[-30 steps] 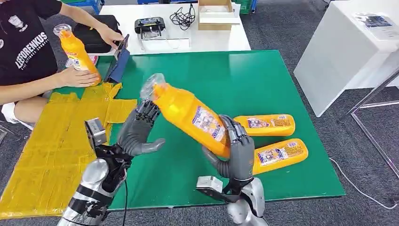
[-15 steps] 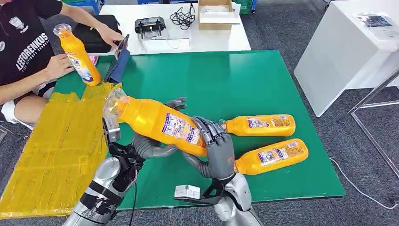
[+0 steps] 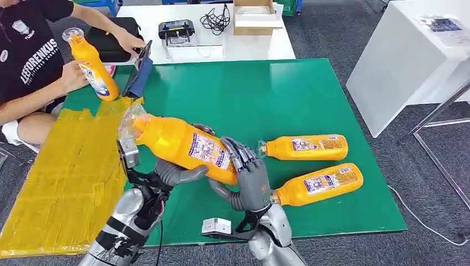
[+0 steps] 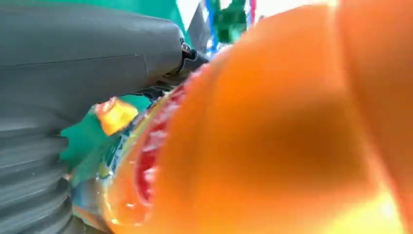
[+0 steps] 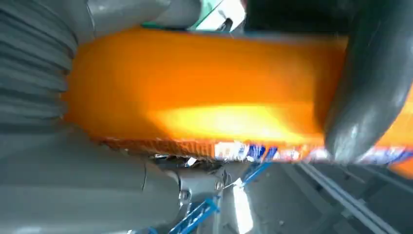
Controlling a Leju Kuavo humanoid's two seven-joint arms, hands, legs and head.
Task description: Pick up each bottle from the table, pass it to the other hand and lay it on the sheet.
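Handover mid-air, near edge of green counter (image 3: 310,88): right hand (image 3: 250,178) grasps base end of held bottle (image 3: 183,145), fingers wrapped over it; left hand (image 3: 176,172) cups under its middle, thumb and fingers around the body, so both hands hold it. Right wrist view shows a grey finger (image 5: 370,87) curled across the orange body (image 5: 195,92); left wrist view has the bottle (image 4: 272,131) pressed close to the palm.

Risk, my guess: if right hand lets go before left hand's grip is firm, bottle tips base-down and drops onto counter, since left hand sits off the heavy end. Smooth plastic may also slide.

Held bottle: orange, glossy, printed label, clear film over cap, tilted cap-up toward yellow sheet (image 3: 61,172) on robot's left.

Beyond right hand, two more bottles lie flat on counter: nearer bottle (image 3: 318,184), farther bottle (image 3: 305,147), just apart.

Far left, a person (image 3: 27,55) holds a fourth bottle (image 3: 91,65) upright at the sheet's far edge
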